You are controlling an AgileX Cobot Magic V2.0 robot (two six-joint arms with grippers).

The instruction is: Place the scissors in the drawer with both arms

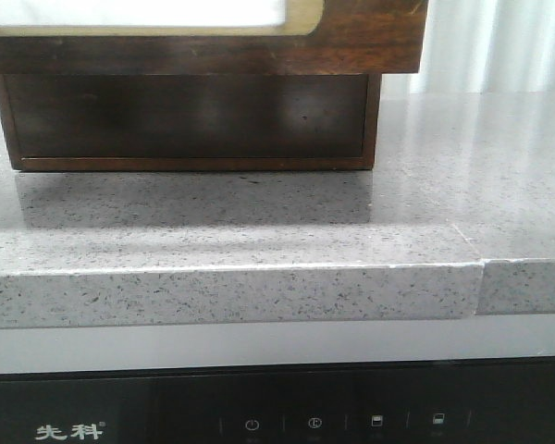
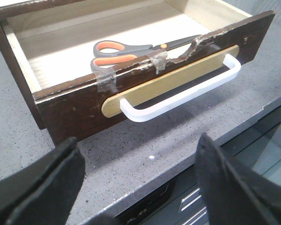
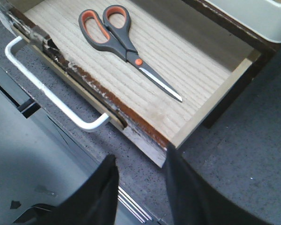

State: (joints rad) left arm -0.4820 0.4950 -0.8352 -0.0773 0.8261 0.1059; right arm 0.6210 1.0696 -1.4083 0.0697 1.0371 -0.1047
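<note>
1. Left side first: the left gripper [image 2: 140, 187] hangs in front of the pulled-out drawer [image 2: 75, 101] w/ its jaws spread wide, nothing in them. The white handle [image 2: 178, 91] sits across the gap, a bit further off. If the next job is pushing the drawer shut, I'd guess that arm does it, and a push off to one end of the front could skew the drawer and jam it on its way into the cabinet [image 1: 194, 120].
2. The front panel looks rough. There's a chipped top edge plus bits of clear tape [image 2: 105, 79] near the handle. A hard bump there might knock more off, imo.
3. The scissors [image 3: 119, 40] are already inside, lying flat on the pale wood floor, blades closed, orange loops toward the handle's left end as the right wrist cam shows it. They're loose, so a fast shove prob slides them around; no big deal unless they ride up against a wall.
4. Right side: the right gripper [image 3: 140, 187] is near the drawer's corner, jaws parted a little and empty. It's close to the corner, so if the drawer moves or the arm dips, they could clip each other.
5. Hard to see: the front cam only gets the cabinet's lower part and the countertop [image 1: 287, 231]. No arms, no scissors, the open drawer cut off at the top. Can't tell how far the drawer is out of its slot.
</note>
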